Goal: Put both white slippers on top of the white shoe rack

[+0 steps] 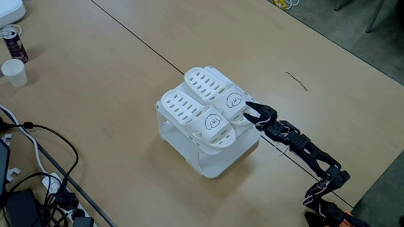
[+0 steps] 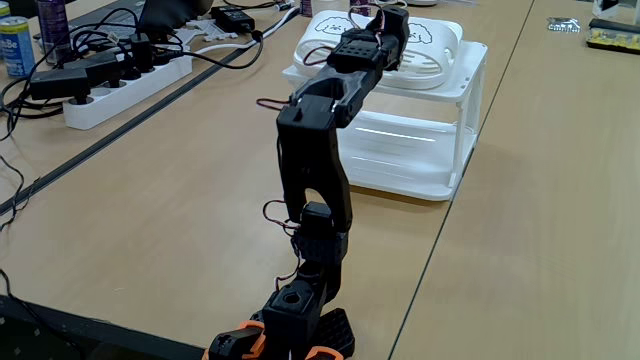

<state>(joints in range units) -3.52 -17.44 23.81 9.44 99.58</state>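
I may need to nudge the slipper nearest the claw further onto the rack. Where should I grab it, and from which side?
Grip the toe-end edge of the slipper nearest the claw, by its cartoon face, coming from the arm's side. In a fixed view that end faces the open claw at the shoe rack top's edge, and the other slipper blocks its far flank.

Slippers: two white slides, side by side, touching, both flat on the rack top, soles down.
Near slipper (image 1: 196, 116): rows of oval vent holes across the footbed; small black-outlined cartoon face at the end toward the picture's lower right.
Far slipper (image 1: 218, 90): same vents, same face, same heading; lies toward the lower left of its mate.
Rack (image 1: 218, 161): boxy white plastic stand on the tan table; see-through sides, white base panel, round corners (image 2: 420, 150).
Overhang: near slipper's face end stays within the rack edge.
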